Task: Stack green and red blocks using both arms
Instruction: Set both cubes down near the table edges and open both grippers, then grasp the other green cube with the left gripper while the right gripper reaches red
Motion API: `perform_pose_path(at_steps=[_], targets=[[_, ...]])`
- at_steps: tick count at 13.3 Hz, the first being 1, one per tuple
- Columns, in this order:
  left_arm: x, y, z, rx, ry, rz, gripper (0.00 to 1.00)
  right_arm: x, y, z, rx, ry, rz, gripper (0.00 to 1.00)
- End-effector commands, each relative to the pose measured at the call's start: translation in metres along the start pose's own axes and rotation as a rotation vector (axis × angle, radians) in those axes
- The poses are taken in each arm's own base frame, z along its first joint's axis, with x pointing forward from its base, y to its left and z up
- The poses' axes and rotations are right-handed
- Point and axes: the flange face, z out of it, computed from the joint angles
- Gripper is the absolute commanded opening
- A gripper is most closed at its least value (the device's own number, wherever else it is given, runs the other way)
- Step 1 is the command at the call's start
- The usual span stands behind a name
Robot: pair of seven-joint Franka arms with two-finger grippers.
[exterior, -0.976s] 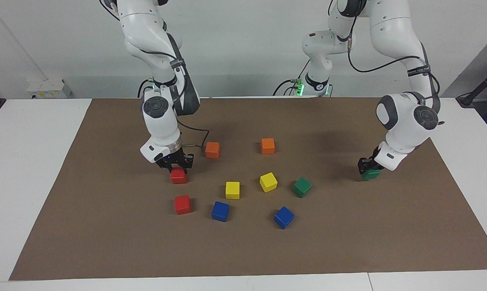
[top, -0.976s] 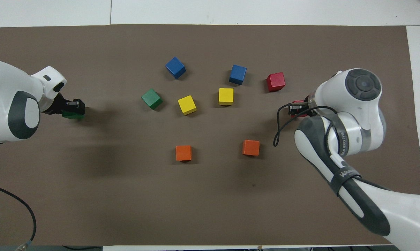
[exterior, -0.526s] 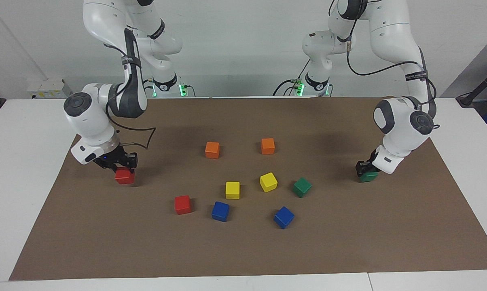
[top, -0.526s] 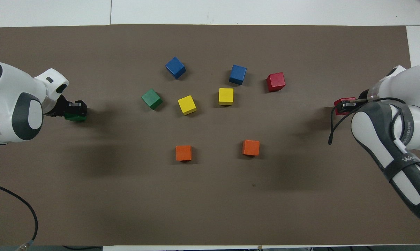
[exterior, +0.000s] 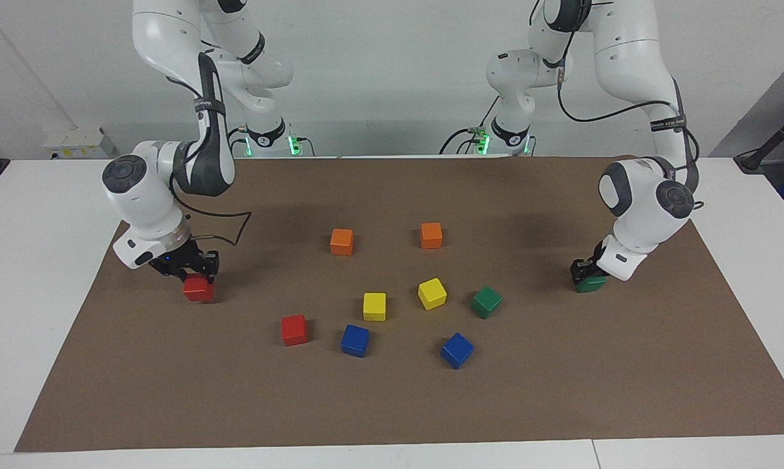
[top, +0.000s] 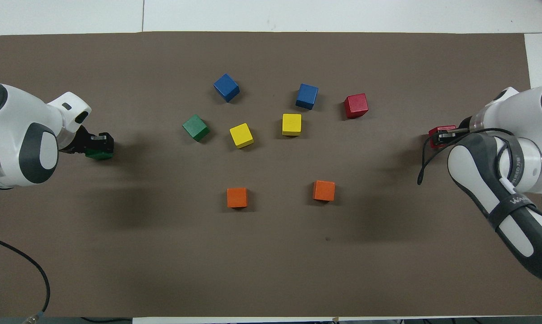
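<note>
The right gripper is clenching a red cube and has carried it away from the loose red cube, out over the brown mat toward the right arm's end of the table. Over the last second it has swung from just beside the nearer orange cube to well clear of the cluster, and it is now holding the cube at or above the mat; contact cannot be told. In the overhead view the right gripper is showing the red cube pinched at its tips.

The left gripper is gripping a green cube low over the mat toward the left arm's end, well apart from the loose green cube, and has barely moved in that time. From above, the left gripper is covering most of its green cube.

Judging by this, each arm seems about to set down a base block at its own end, so two separate stacks look likely. The loose red cube and loose green cube, lying among the yellow cubes and blue cubes, are still to be fetched. No stacking is done yet.
</note>
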Motion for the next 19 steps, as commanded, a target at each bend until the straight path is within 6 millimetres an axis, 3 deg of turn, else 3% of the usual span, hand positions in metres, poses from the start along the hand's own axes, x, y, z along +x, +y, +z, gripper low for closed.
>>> perform_pose_path(at_steps=[1, 4, 7, 9, 12, 13, 14, 17, 19], targets=[[-0.002, 0.003, 0.001, -0.001, 0.019, -0.011, 1.00, -0.002, 0.000, 0.007, 0.016, 0.017, -0.001, 0.00], [0.000, 0.002, -0.004, -0.001, 0.023, -0.011, 1.00, -0.002, 0.001, 0.014, 0.015, 0.025, 0.001, 0.00], [0.011, 0.010, -0.040, -0.004, 0.021, -0.024, 1.00, -0.005, 0.000, 0.017, 0.016, 0.022, -0.001, 0.00], [0.018, 0.051, -0.063, -0.005, 0.021, -0.118, 1.00, -0.006, -0.001, 0.019, 0.016, 0.017, -0.001, 0.00], [0.022, 0.110, -0.073, -0.039, 0.064, -0.315, 1.00, -0.006, -0.002, 0.019, 0.016, 0.017, -0.001, 0.00], [0.024, 0.132, -0.078, -0.044, 0.070, -0.346, 1.00, -0.006, -0.002, 0.019, 0.016, 0.017, 0.002, 0.37], [0.025, 0.161, -0.077, -0.048, 0.070, -0.377, 1.00, -0.006, -0.002, 0.019, 0.016, 0.017, 0.002, 0.98], [0.025, 0.206, -0.078, -0.057, 0.075, -0.460, 1.00, -0.008, -0.001, 0.019, 0.018, -0.001, 0.000, 1.00], [0.028, 0.227, -0.062, -0.052, 0.064, -0.505, 1.00, -0.004, -0.005, 0.007, 0.019, -0.003, -0.002, 1.00]])
